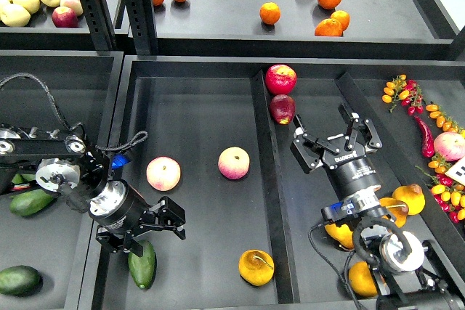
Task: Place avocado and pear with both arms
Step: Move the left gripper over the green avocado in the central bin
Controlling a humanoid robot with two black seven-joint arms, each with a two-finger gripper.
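The avocado [143, 266], dark green and elongated, lies at the front left of the middle tray. My left gripper [147, 232] is open and hangs just above the avocado's far end, with its fingers spread to either side and nothing held. The pear [256, 267], golden-yellow with a brown stem, lies at the front of the same tray, to the right of the avocado. My right gripper [333, 141] is open and empty over the right tray, well beyond the pear and across the divider from it.
Two peaches [163, 173] [233, 162] lie mid-tray. Two red apples [280, 78] sit by the divider [266, 179]. More yellow pears [409, 197] lie under my right arm. Avocados [29, 202] fill the left bin. Oranges [269, 12] are on the upper shelf, chillies [427, 136] at the right.
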